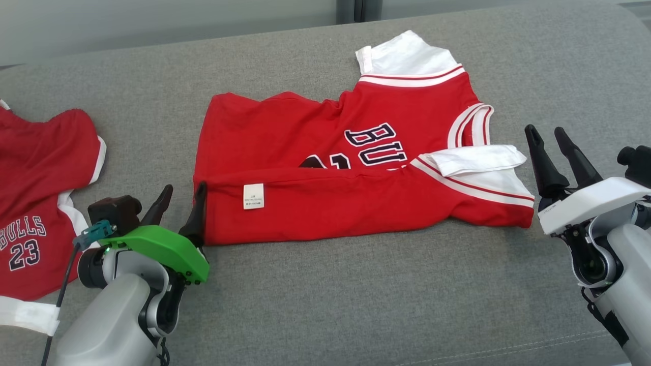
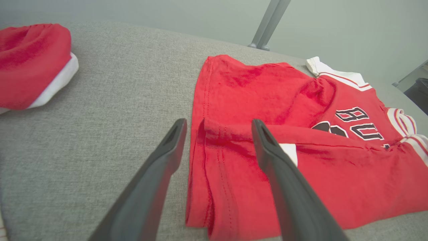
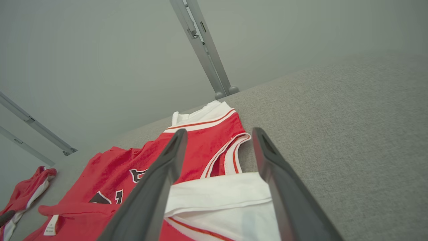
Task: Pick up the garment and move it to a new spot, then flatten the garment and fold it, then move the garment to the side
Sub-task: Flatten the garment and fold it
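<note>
The garment (image 1: 330, 168) is a red jersey with white sleeves and dark lettering, lying on the grey cushion with its near long edge folded up over itself, a white label showing on the fold. My left gripper (image 1: 182, 195) stands open at the garment's left hem corner, and in the left wrist view the left gripper (image 2: 217, 125) has the folded hem (image 2: 227, 134) between its spread fingers, not clamped. My right gripper (image 1: 546, 133) stands open just right of the white sleeve (image 1: 478, 158). In the right wrist view the right gripper (image 3: 217, 134) hovers above the sleeve (image 3: 217, 197).
A pair of red shorts (image 1: 35, 203) with a number on it lies at the far left of the cushion (image 1: 356, 305); the same shorts appear in the left wrist view. A metal post (image 3: 204, 50) stands behind the cushion's far edge.
</note>
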